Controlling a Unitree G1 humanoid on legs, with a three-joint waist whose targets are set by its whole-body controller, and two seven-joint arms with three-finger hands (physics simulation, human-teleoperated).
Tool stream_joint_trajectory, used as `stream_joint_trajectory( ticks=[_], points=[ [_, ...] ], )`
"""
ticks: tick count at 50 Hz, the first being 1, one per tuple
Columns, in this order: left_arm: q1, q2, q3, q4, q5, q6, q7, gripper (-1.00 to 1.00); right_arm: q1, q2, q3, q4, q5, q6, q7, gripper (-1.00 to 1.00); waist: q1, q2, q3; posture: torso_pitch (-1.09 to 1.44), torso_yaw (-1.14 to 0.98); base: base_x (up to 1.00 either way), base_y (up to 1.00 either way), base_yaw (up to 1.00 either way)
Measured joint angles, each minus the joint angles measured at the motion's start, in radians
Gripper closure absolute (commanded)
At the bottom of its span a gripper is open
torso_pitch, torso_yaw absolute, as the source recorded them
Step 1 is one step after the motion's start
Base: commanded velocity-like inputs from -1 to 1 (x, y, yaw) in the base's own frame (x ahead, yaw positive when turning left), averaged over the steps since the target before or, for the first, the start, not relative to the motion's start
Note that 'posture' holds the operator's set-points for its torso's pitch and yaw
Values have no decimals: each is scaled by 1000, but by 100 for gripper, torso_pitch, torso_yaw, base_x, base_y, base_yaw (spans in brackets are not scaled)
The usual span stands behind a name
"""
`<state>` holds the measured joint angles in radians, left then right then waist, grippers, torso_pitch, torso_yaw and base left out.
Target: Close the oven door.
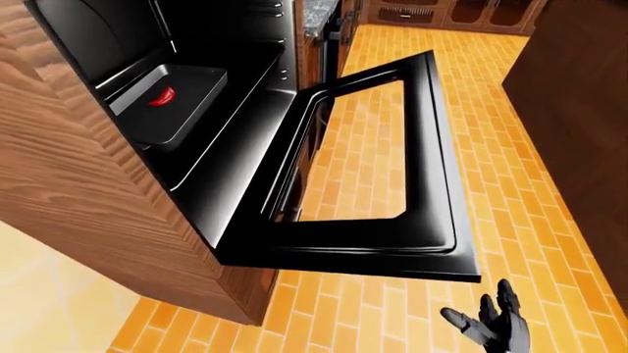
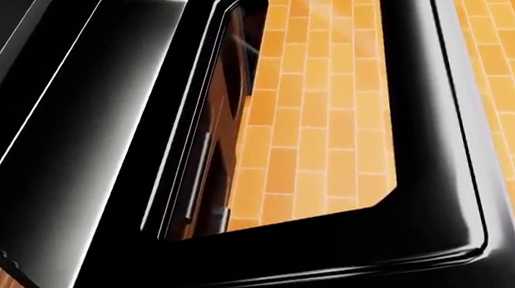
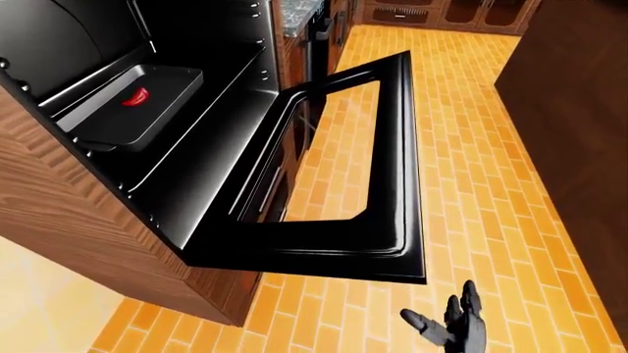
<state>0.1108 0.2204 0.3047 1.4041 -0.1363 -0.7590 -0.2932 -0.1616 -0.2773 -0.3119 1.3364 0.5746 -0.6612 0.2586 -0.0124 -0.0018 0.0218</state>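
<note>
One oven door [image 1: 432,147], black with a single glass window, hangs fully open and roughly level, jutting out from the oven cavity [image 1: 226,88] over the orange brick floor [image 1: 491,88]. The floor bricks show through the window. Inside the cavity, to the left of the door in the left-eye view, lies one dark baking tray [image 1: 171,103] carrying one small red item [image 1: 162,95]. A wooden cabinet [image 1: 88,206] encloses the cavity on its left and lower side. One hand, the right hand [image 1: 488,323], appears below the door's free edge, clear of it, its three fingers spread and grasping nothing. The left hand lies outside all three views. The head view is filled by the door and its window.
</note>
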Motion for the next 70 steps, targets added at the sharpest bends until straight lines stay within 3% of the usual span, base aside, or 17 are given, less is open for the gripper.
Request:
stream_joint_trajectory(
  ticks=[10, 19, 40, 59, 70],
  points=[
    [-5, -2, -6, 0, 1, -2, 0, -100, -35, -2, 35, -97, -20, 18, -13, -100, 4, -2, -9, 0, 0, 0, 0, 0],
    [-3, -2, -8, 1, 4, -7, 4, -100, -14, 13, 59, -298, -95, 134, -98, -100, 5, -2, -10, 0, 0, 0, 0, 0],
    [-10, 0, -9, 1, -6, -19, 3, -100, -59, 38, 55, -691, -185, 545, -264, -100, 9, -2, -5, 0, 0, 0, 0, 0],
    [-13, 1, -2, 1, -6, -18, -3, -100, -28, 118, 79, -1224, -190, 979, -287, -100, 14, -1, -5, 0, 0, 0, 0, 0],
    [-7, -2, -10, 0, -10, -26, 2, -100, 59, 159, 121, -1509, -194, 1182, -253, -100, 14, 0, -6, 0, 0, 0, 0, 0]
  ],
)
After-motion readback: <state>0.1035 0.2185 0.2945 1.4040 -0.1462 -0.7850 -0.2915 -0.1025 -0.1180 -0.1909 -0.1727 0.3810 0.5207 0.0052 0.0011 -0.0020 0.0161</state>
